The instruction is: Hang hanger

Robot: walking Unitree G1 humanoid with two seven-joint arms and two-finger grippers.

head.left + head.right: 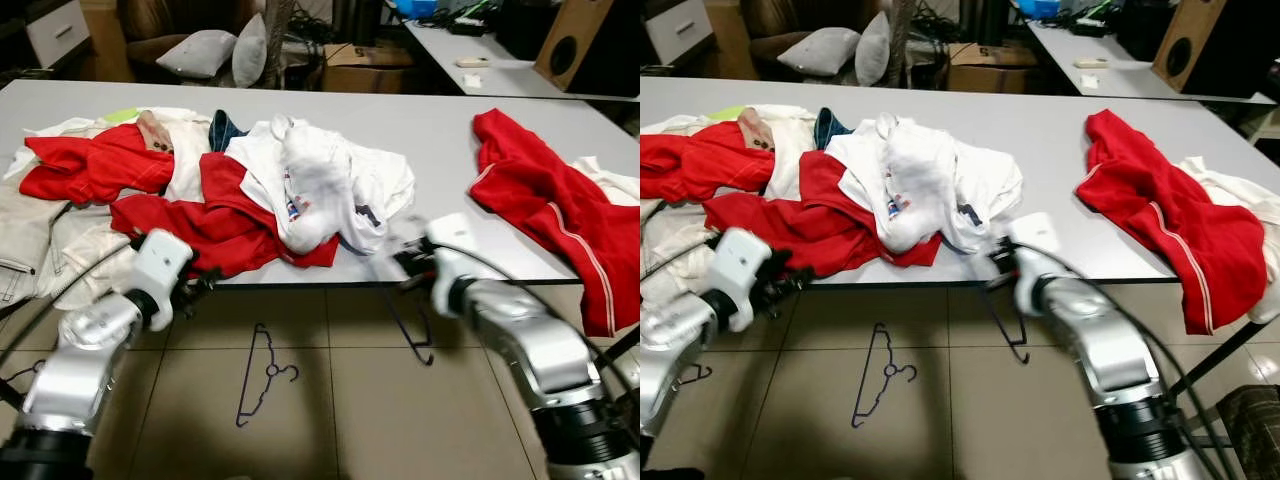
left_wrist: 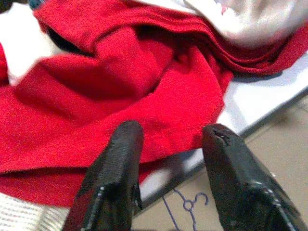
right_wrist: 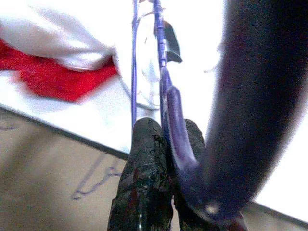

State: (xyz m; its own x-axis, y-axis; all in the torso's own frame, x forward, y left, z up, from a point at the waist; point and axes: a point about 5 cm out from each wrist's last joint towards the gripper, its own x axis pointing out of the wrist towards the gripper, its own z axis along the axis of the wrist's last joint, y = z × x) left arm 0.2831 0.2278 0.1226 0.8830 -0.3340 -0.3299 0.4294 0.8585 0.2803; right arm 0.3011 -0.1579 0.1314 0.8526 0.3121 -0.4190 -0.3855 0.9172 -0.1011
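My right gripper (image 1: 405, 262) is at the table's front edge, beside the white shirt (image 1: 320, 185), and is shut on a thin purple hanger (image 3: 175, 120). The hanger (image 1: 415, 335) hangs down below the table edge. A second purple hanger (image 1: 262, 375) lies flat on the tiled floor in front of the table. My left gripper (image 2: 171, 159) stands open at the table's front edge, right by the hem of a red garment (image 2: 144, 82), with nothing between its fingers.
A pile of red, white and beige clothes covers the left half of the grey table (image 1: 420, 120). Another red garment (image 1: 550, 210) drapes over the table's right end. Cushions, boxes and a second table stand behind.
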